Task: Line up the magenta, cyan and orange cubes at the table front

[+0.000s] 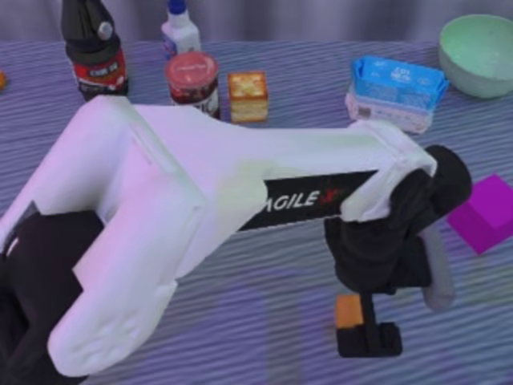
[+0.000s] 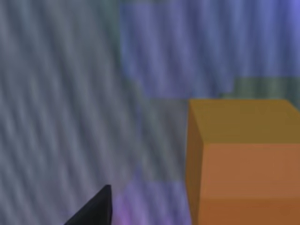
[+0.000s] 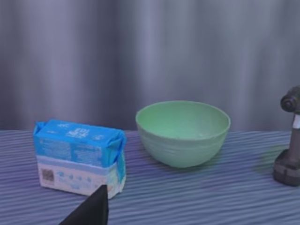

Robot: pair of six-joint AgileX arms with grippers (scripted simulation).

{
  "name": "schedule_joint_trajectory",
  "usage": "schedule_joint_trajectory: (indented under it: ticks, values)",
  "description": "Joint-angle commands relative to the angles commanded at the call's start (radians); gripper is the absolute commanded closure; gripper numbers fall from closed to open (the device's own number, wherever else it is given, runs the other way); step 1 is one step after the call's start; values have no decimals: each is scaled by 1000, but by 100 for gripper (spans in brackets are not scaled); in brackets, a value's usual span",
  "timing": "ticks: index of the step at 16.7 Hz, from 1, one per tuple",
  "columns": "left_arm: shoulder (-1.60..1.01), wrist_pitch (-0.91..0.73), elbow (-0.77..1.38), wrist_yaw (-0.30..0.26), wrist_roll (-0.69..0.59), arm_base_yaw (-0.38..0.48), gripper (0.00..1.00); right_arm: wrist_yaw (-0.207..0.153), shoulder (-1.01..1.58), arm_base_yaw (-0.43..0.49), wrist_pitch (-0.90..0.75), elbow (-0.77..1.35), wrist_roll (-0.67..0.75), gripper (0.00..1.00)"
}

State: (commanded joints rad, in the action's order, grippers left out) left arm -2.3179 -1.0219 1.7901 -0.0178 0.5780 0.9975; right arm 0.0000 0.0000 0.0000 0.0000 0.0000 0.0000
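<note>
Orange cube [image 1: 348, 310] sits at table [image 1: 240, 321] front, half hidden beside left gripper [image 1: 367, 325] (can't tell if clamped). Magenta cube [image 1: 484, 212] cut off at right edge; cyan cube unseen.

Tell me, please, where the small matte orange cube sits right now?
In the top view, the small matte orange cube sits near the table's front edge, right of centre, beside the left gripper and front-left of the large magenta cube.
</note>
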Motion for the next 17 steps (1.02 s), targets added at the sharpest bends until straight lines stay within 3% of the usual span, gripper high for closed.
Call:
schedule_joint_trajectory:
  ticks: [5,12,14,17]
  values:
    - [51,-178,116,0,3,-12,0,0,0,0,0,0,0,0]
    - [58,-188,124,1,-2,-23,0,0,0,0,0,0,0,0]
    - [64,-182,111,2,-21,-79,0,0,0,0,0,0,0,0]
    - [83,-167,71,5,-72,-233,0,0,0,0,0,0,0,0]
